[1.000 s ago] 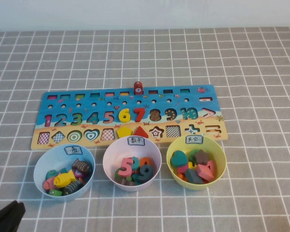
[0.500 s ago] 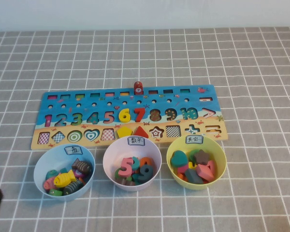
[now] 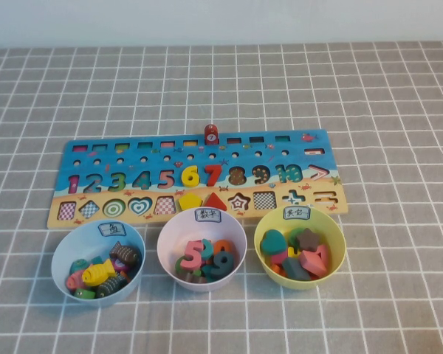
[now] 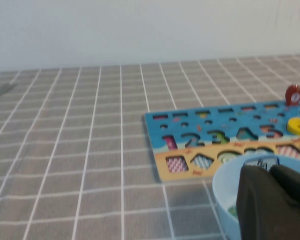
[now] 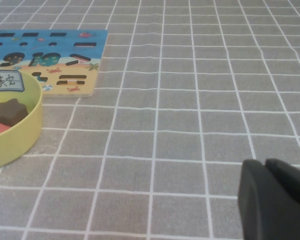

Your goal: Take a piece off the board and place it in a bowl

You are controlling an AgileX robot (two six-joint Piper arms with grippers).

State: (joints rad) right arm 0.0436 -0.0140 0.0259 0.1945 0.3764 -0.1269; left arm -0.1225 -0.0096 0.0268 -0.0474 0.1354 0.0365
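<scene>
The yellow fish piece [image 3: 98, 273] lies in the pale blue bowl [image 3: 59, 254] at the front left, among several other fish pieces. The long board [image 3: 199, 158] lies behind the three bowls, with the yellow 6, the red 7 and a small red fish piece [image 3: 211, 134] on it. Neither gripper shows in the high view. In the left wrist view my left gripper [image 4: 267, 170] is shut and empty, just in front of the blue bowl's rim [image 4: 220, 185], with the board [image 4: 190, 125] beyond. My right gripper [image 5: 265, 162] is shut and empty over bare table.
A pale pink bowl [image 3: 162, 240] with number pieces stands in the middle front, and a yellow-green bowl [image 3: 260, 236] with shape pieces at its right; it also shows in the right wrist view [image 5: 15, 135]. A grey checked cloth covers the table.
The dark left arm at the lower left corner of the high view has drawn back out of view. The pieces, bowls and board have not moved.
</scene>
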